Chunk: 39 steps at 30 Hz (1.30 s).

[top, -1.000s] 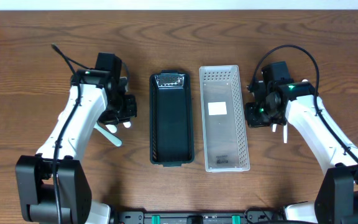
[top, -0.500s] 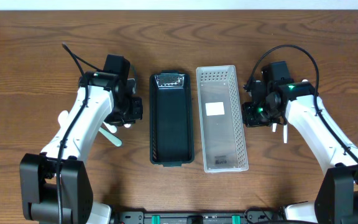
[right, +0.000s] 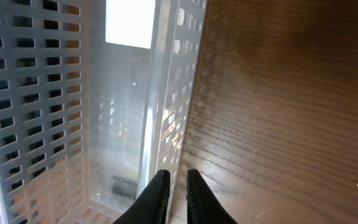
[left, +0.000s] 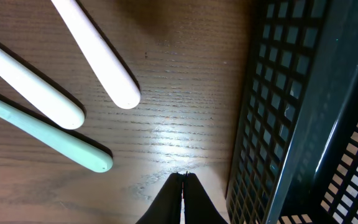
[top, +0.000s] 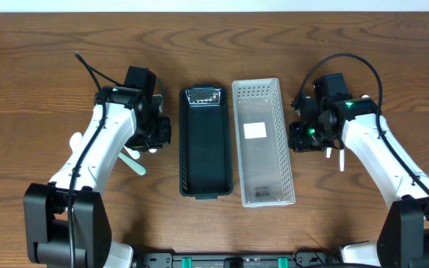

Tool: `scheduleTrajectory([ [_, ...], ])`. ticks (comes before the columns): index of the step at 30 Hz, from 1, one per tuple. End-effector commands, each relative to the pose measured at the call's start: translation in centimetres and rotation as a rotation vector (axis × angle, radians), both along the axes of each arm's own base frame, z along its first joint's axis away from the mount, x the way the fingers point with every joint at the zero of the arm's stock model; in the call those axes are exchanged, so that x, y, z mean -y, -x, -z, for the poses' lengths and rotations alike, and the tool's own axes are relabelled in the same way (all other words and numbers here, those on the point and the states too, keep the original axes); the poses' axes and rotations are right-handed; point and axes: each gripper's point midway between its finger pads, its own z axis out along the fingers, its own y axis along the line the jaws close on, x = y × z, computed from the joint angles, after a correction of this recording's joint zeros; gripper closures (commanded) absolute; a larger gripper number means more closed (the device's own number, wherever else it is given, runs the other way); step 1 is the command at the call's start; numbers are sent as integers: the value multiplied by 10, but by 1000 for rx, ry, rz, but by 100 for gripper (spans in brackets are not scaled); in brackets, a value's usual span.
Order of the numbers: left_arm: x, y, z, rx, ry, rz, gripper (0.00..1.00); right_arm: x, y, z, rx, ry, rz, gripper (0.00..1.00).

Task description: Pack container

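A black mesh basket [top: 205, 141] stands at the table's middle, with a clear perforated basket [top: 263, 141] close on its right. My left gripper [top: 157, 134] is shut and empty, low over the wood beside the black basket's left wall [left: 291, 106]; its tips [left: 183, 177] hold nothing. Two white handles [left: 98, 56] and a mint green handle [left: 55, 140] lie just left of it. My right gripper [top: 298, 138] has its fingers [right: 177, 177] nearly together and empty, against the outside of the clear basket's right wall [right: 179, 93].
A white utensil [top: 341, 158] lies on the wood beside my right gripper. White and mint utensils [top: 132, 160] lie left of the black basket. A white label [top: 255, 130] sits on the clear basket's floor.
The clear basket has slid left toward the black basket, with my right gripper moving left against its wall. My left gripper moved right toward the black basket, then held still.
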Motion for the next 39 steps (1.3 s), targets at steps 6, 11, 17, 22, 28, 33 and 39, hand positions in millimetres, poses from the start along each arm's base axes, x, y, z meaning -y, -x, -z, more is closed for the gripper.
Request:
scheduleTrajectory([
  [6,1,5,6,-24,-1,22,94,-17,-2,-6,16,-51,-42,85],
  [11,1,5,6,-24,-1,22,94,-24,-2,-6,26,-47,-58,84],
  [17,0,5,6,-24,-1,22,94,-27,-4,-7,27,-52,-44,83],
  [22,0,5,6,-25,-2,22,94,-16,-7,-3,32,10,-1,82],
  [28,-1,4,-7,-7,-3,45,94,21,-15,3,54,201,113,73],
  [33,-4,-4,-47,105,-14,50,88,41,-21,-19,94,256,160,58],
  [39,-12,13,-98,241,-24,43,29,63,-27,-89,203,277,232,20],
])
